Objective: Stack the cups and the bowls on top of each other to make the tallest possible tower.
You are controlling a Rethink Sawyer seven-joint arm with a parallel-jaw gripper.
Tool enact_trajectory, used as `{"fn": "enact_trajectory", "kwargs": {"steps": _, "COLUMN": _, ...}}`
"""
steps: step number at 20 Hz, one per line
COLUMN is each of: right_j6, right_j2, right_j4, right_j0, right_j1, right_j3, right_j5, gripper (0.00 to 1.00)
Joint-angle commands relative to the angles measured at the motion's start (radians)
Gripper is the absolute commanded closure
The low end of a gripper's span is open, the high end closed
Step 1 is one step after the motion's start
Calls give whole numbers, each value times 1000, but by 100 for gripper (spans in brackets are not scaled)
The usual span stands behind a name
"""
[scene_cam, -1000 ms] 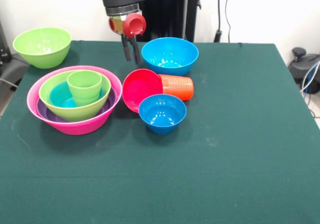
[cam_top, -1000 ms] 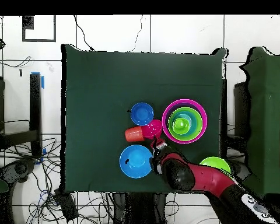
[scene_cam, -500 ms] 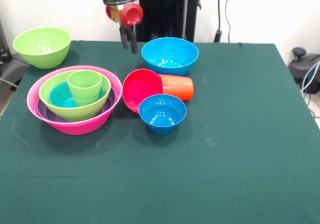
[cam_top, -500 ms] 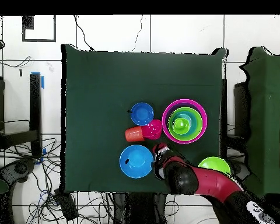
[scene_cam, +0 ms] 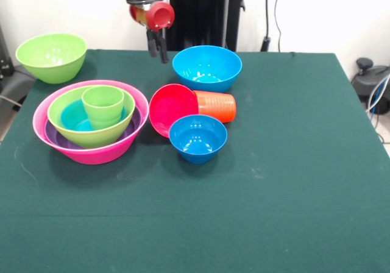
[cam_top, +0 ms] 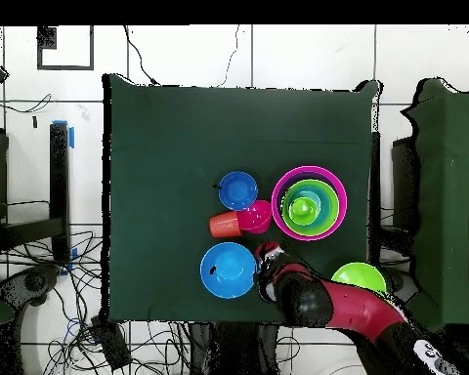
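The gripper (scene_cam: pixel 157 49) hangs empty, fingers wide open, above the bench (scene_cam: pixel 292 181) beside the large blue bowl (scene_cam: pixel 206 67), barely moved since.

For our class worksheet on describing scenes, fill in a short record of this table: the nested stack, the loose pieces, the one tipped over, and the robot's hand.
nested stack: short lime-green plastic cup in teal bowl, in lime-green bowl, purple bowl, huge pink bowl
loose upright: large blue bowl, small blue bowl, second lime-green bowl
tipped: ribbed orange cup on its side, mouth against tilted small red bowl
hand: raised, empty, fingers wide open
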Motion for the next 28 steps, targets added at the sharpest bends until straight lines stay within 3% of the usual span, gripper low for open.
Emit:
{"fn": "enact_trajectory", "kwargs": {"steps": 1, "right_j6": 55, "right_j2": 65, "right_j4": 25, "right_j0": 45, "right_j1": 81, "right_j3": 4, "right_j5": -34, "gripper": 0}}
{"fn": "enact_trajectory", "kwargs": {"steps": 6, "right_j6": 38, "right_j2": 101, "right_j4": -4, "right_j0": 21, "right_j1": 160, "right_j3": -39, "right_j5": -92, "gripper": 0}}
{"fn": "enact_trajectory", "kwargs": {"steps": 16, "right_j6": 10, "right_j2": 119, "right_j4": -40, "right_j0": 0, "right_j1": 232, "right_j3": -90, "right_j5": -149, "gripper": 0}}
{"fn": "enact_trajectory", "kwargs": {"steps": 28, "right_j6": -4, "right_j2": 96, "right_j4": -74, "right_j0": 12, "right_j1": 184, "right_j3": -102, "right_j5": -199, "gripper": 0}}
